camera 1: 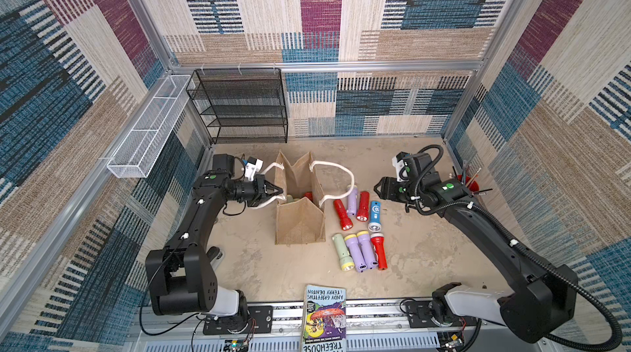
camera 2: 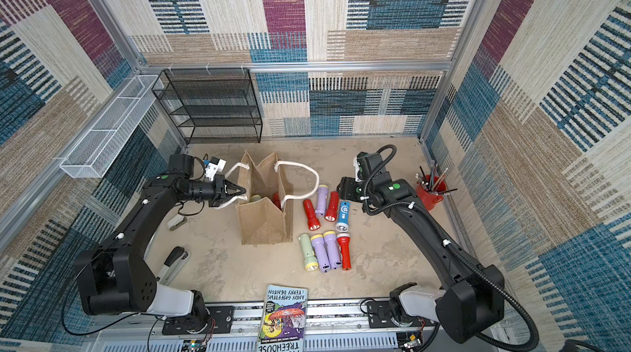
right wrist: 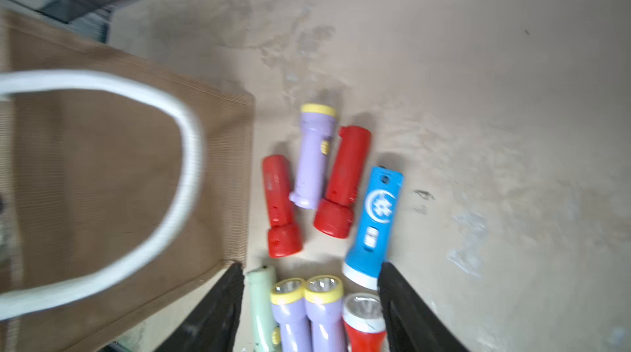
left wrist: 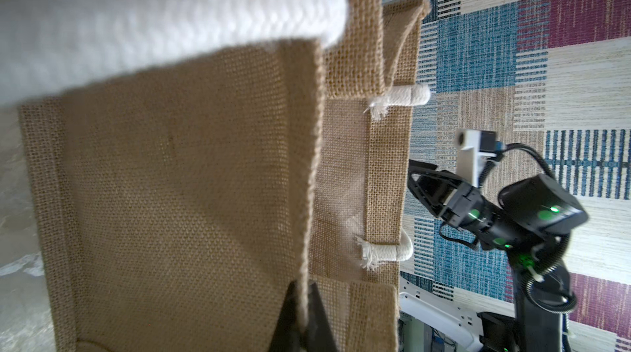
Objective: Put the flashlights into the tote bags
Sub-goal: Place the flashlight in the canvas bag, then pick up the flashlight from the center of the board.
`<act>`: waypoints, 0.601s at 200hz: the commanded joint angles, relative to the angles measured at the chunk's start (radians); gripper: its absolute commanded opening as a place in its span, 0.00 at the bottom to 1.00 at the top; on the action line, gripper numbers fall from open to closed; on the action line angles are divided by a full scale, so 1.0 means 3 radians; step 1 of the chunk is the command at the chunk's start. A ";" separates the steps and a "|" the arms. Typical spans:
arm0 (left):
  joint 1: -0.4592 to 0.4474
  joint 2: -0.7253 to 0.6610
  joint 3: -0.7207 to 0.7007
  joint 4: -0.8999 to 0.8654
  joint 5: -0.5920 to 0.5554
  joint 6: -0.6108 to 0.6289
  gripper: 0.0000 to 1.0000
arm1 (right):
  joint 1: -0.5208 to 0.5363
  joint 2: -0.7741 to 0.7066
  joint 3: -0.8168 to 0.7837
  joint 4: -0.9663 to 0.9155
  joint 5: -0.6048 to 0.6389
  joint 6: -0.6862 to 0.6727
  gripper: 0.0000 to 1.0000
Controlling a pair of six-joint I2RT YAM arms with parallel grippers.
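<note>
With the tote bag (camera 1: 300, 220) standing upright mid-table and its mouth open, the left gripper (camera 1: 279, 192) is clamped on the rim of the bag's side wall. The left wrist view shows both fingers (left wrist: 288, 318) pinching the burlap edge, with a white rope handle (left wrist: 170, 19) blurred right across the lens. The right gripper (camera 1: 377, 187) hangs well clear of the bag's opposite side, jaws apart and nothing between them, level with the loose flashlights beside the bag. Two are inside the bag: a red one (camera 2: 276, 199) and a pale green one (camera 2: 256, 198), both only partly visible past the rim. Eight lie on the table (camera 1: 266, 265) on the bag's right-arm side. Closest to the bag's mouth end are a red flashlight (camera 1: 342, 214), a lilac flashlight (camera 1: 352, 200), a second red (camera 1: 363, 206) and the blue flashlight (camera 1: 375, 215), packed close, with the lilac one touching the red on either side. Off the bag's front corner, four lie in a row side by side: pale green (camera 1: 342, 252), two lilac with yellow heads (camera 1: 354, 253) (camera 1: 367, 249), and a red one with a white head (camera 1: 379, 251). The bag's other rope handle (camera 1: 341, 171) loops out toward the lilac flashlight.
</note>
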 commanded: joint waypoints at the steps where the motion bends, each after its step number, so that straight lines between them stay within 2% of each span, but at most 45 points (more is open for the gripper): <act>1: 0.0006 0.0015 0.0026 0.0038 -0.0002 -0.0003 0.00 | -0.0163 -0.0027 -0.0310 -0.0022 -0.0080 0.0080 0.65; 35: 0.0006 0.0018 0.0026 0.0040 0.0005 -0.0010 0.00 | -0.0249 0.0145 -0.0551 0.0232 -0.0120 0.0057 0.65; 120: 0.0006 0.0016 0.0001 0.0002 -0.0016 0.0041 0.00 | -0.0252 0.1044 -0.0206 0.0475 -0.0238 -0.0149 0.62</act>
